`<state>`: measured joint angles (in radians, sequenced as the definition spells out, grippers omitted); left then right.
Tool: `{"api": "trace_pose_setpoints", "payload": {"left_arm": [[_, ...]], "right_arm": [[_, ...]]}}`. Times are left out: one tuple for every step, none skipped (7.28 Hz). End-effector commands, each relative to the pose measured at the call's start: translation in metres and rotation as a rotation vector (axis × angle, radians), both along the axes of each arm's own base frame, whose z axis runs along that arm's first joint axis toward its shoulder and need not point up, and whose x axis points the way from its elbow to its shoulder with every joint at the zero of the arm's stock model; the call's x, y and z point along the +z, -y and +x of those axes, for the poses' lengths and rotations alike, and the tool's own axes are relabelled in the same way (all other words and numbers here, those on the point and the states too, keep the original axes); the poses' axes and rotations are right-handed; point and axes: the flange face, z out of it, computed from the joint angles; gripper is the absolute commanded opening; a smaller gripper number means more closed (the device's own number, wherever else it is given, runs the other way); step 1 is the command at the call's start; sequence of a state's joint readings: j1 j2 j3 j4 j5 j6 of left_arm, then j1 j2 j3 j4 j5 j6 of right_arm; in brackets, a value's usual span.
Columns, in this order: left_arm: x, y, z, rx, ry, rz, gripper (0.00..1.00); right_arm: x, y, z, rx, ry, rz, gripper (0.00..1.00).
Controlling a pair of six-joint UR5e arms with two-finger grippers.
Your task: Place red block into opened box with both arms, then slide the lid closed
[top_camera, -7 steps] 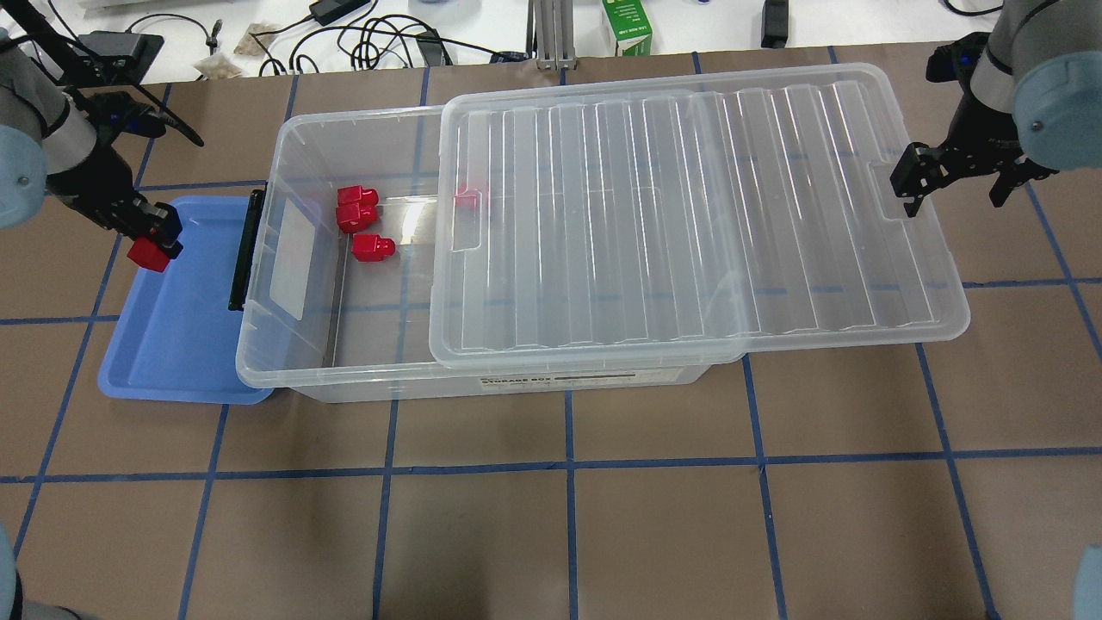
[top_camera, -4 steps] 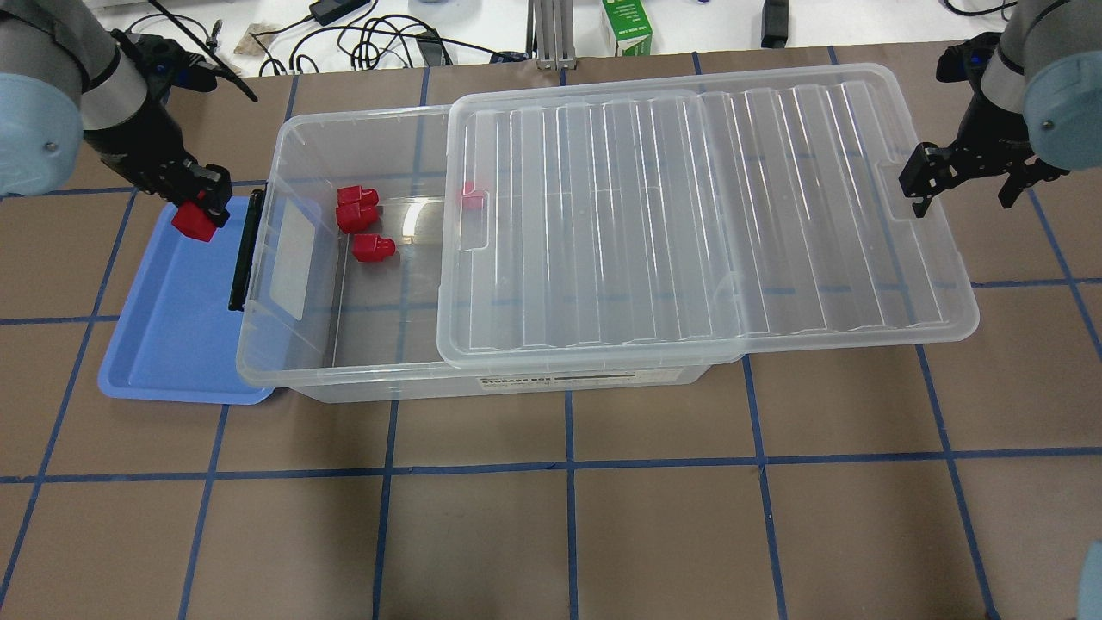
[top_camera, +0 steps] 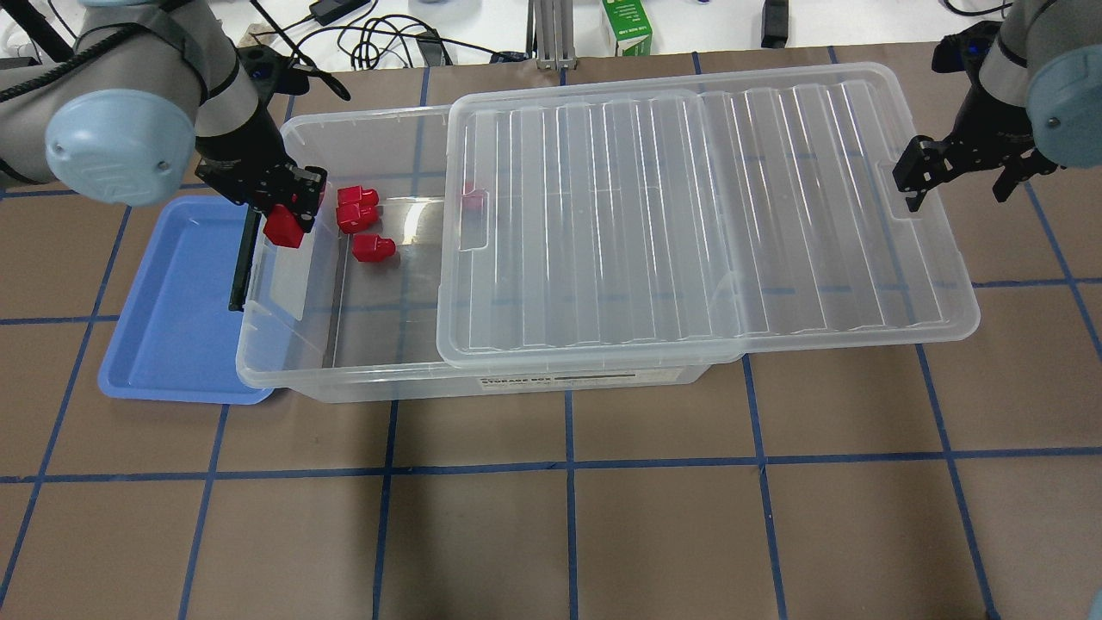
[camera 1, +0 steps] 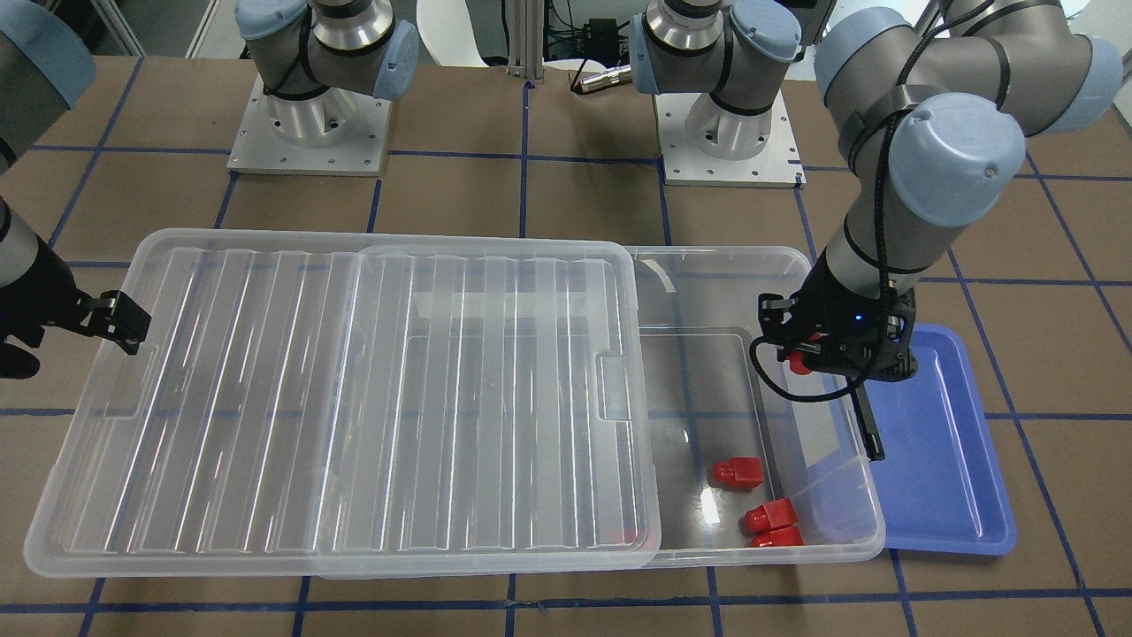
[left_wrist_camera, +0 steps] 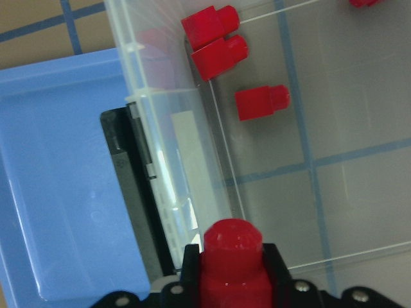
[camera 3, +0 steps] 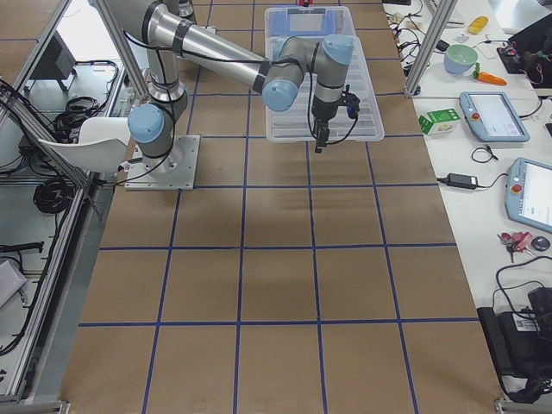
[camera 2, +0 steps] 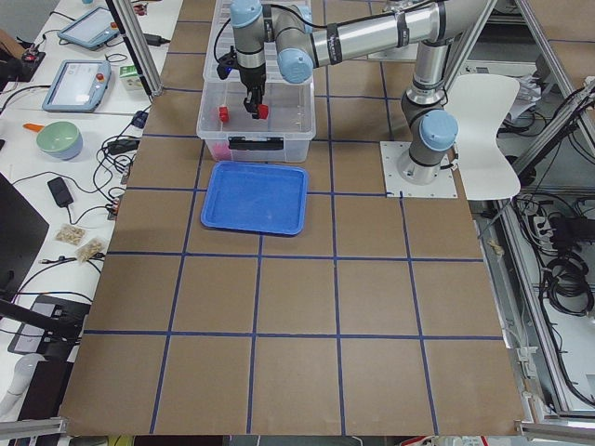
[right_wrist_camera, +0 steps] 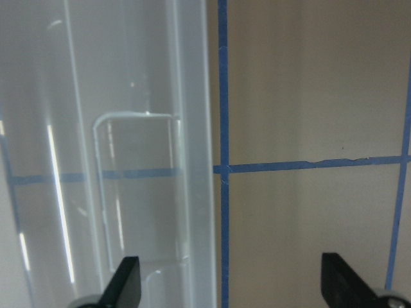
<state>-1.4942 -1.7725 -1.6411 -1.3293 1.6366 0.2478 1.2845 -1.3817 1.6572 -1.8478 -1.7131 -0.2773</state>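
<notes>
My left gripper (top_camera: 291, 205) is shut on a red block (top_camera: 282, 229), which hangs over the left short wall of the clear box (top_camera: 362, 381), just above its black bar (top_camera: 244, 258). The left wrist view shows the red block (left_wrist_camera: 231, 256) between the fingers, stub forward. Several other red blocks (top_camera: 356, 215) lie inside the box at its open left end; one of them shows through the lid's edge. The ribbed translucent lid (top_camera: 689, 215) covers the right part of the box and overhangs its right end. My right gripper (top_camera: 954, 176) is open, straddling the lid's right rim (right_wrist_camera: 189, 160) at the notch.
A blue tray (top_camera: 172, 327) lies against the box's left end with nothing in it. Behind the table runs a white bench with cables and a green carton (top_camera: 627, 30). The two arm bases (camera 1: 309, 133) stand on the robot's side of the box.
My left gripper has carried the red block rightward, from over the blue tray's far left corner to above the box's left wall. The lid shifted slightly to the right early on.
</notes>
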Motion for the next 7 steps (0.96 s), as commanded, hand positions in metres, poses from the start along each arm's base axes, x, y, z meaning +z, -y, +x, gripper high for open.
{"api": "trace_pose_setpoints", "payload": {"left_arm": [[-0.037,-0.012,-0.014,0.007,-0.006,0.023,0.19],[-0.061,-0.022,-0.021,0.015,-0.043,0.039,0.19],[-0.082,-0.028,-0.026,0.061,-0.088,0.025,0.19],[-0.098,-0.032,-0.030,0.059,-0.084,-0.002,0.19],[-0.115,-0.031,-0.031,0.063,-0.081,-0.002,0.19],[-0.123,-0.032,-0.036,0.059,-0.076,0.012,0.19],[-0.125,-0.030,-0.041,0.049,-0.070,-0.001,0.19]], "right_arm": [[0.025,-0.005,0.014,0.009,0.047,-0.057,1.00],[0.029,-0.005,0.013,0.007,0.049,-0.051,1.00],[0.029,-0.005,0.013,0.007,0.048,-0.049,1.00],[0.029,-0.006,0.011,0.002,0.036,-0.045,1.00],[0.025,-0.009,0.008,-0.010,0.018,-0.036,1.00],[0.026,-0.010,0.007,-0.012,0.008,-0.033,1.00],[0.026,-0.010,0.006,-0.014,0.007,-0.035,1.00]]}}
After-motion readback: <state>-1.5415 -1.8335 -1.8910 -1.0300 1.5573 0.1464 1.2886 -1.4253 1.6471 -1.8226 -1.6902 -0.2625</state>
